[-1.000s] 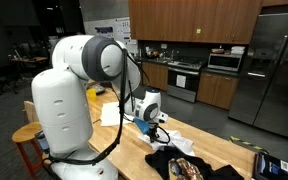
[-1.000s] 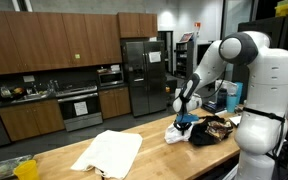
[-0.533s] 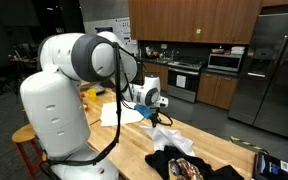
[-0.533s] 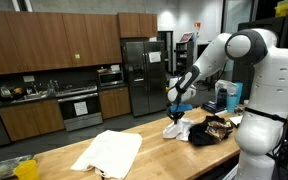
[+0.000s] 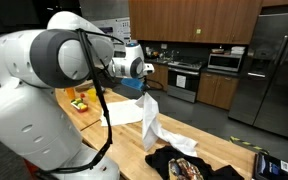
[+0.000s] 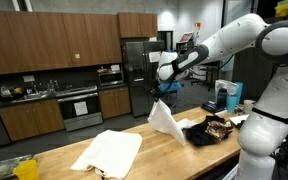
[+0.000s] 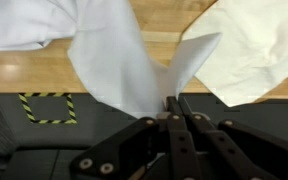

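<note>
**Gripper** (image 7: 173, 106): fingers pinched tightly together on a fold of the white cloth, as the wrist view shows. No gap shows between the tips. In both exterior views the gripper (image 5: 142, 86) (image 6: 162, 88) is raised well above the tabletop, with the arm stretched out over it.

**White cloth** (image 7: 124, 60): held by one bunched point and hanging straight down from the fingers. In both exterior views it (image 5: 152, 118) (image 6: 165, 118) drapes in a long tapering fold. Its lower end widens and reaches the wooden table (image 5: 219, 138) (image 6: 154, 160), just beside the dark garments.

**Dark garments** (image 5: 184, 164) (image 6: 212, 131): a crumpled heap with a patterned piece on top, lying on the table near the robot's base.

**Second white cloth** (image 6: 110, 152) (image 5: 120, 114): spread flat on the table, apart from the hanging one. In the wrist view it is probably the pale sheet at upper right (image 7: 249, 50).

**Yellow-and-black tape square** (image 7: 46, 107): on the dark floor beyond the table edge, seen in the wrist view.

**Refrigerator** (image 5: 271, 66) (image 6: 138, 76): stainless steel, standing among wooden cabinets behind the table.
</note>
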Available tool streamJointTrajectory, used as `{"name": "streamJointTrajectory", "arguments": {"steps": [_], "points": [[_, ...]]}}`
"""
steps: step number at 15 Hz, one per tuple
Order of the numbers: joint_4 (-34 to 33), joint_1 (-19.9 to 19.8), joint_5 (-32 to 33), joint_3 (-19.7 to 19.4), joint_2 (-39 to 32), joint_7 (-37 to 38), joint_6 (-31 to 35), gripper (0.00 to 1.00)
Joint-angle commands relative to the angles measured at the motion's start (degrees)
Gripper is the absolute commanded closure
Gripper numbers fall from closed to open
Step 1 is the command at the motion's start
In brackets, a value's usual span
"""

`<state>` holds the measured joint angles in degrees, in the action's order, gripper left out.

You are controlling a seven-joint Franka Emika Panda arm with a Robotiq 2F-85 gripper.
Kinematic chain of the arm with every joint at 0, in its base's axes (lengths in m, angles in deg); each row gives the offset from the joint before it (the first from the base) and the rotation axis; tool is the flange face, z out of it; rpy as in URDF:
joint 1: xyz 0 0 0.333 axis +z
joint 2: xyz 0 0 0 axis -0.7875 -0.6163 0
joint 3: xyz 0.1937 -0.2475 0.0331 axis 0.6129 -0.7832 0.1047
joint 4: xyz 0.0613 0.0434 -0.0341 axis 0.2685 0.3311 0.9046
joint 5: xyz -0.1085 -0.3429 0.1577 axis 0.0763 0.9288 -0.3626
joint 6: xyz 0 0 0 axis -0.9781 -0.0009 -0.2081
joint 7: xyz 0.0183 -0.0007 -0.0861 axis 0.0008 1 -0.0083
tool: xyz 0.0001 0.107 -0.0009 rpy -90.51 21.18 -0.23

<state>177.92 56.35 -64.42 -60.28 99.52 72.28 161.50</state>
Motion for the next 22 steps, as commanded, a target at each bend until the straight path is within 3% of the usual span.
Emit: {"name": "streamJointTrajectory", "arguments": {"steps": [1,4,5,12,18,22], "points": [[-2.3,5.5,-7.2,1.7,3.3,-7.9,-4.8,1.00],[-2.8,8.8,-11.1,3.2,3.7,-11.6,-7.8,1.00],[-2.7,7.3,-9.4,3.8,2.9,-8.6,-6.0,0.99],[-3.3,9.1,-10.9,5.0,1.9,-9.2,-5.6,1.00],[-15.6,16.0,-12.1,13.3,-6.6,-11.1,2.4,1.00],[-29.0,20.4,-12.3,18.8,-16.9,-10.9,4.7,1.00]]}}
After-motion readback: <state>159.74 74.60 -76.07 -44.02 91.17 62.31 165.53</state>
